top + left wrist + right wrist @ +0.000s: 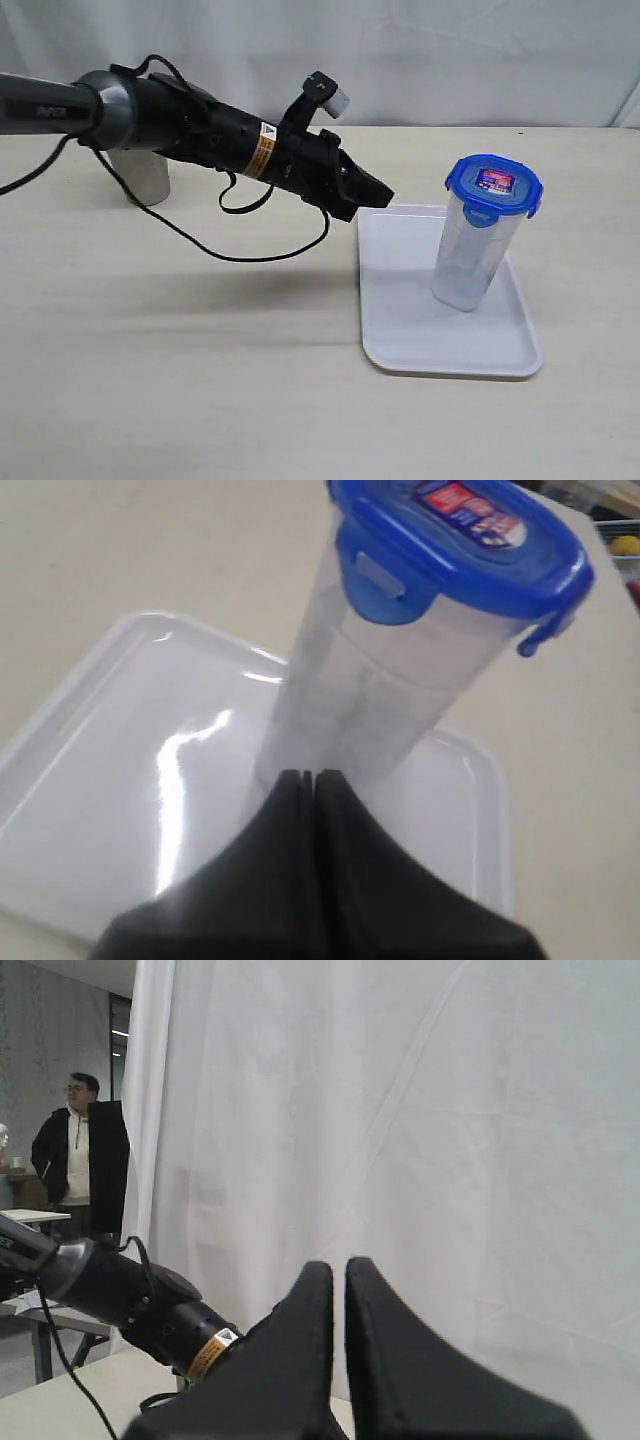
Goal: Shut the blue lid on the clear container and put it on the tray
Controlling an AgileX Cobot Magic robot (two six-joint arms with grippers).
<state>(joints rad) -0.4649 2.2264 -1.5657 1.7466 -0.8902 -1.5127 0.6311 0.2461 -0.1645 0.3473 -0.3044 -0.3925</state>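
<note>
**Lidded container stands on the tray**

The clear container (468, 262) stands upright on the tray (405, 340), toward its right side, with the blue lid (493, 185) seated on top. The left gripper (383, 197) hovers at the tray's far left edge, fingers pressed together and empty. The right gripper (338, 1270) is also empty, fingers together.
</note>
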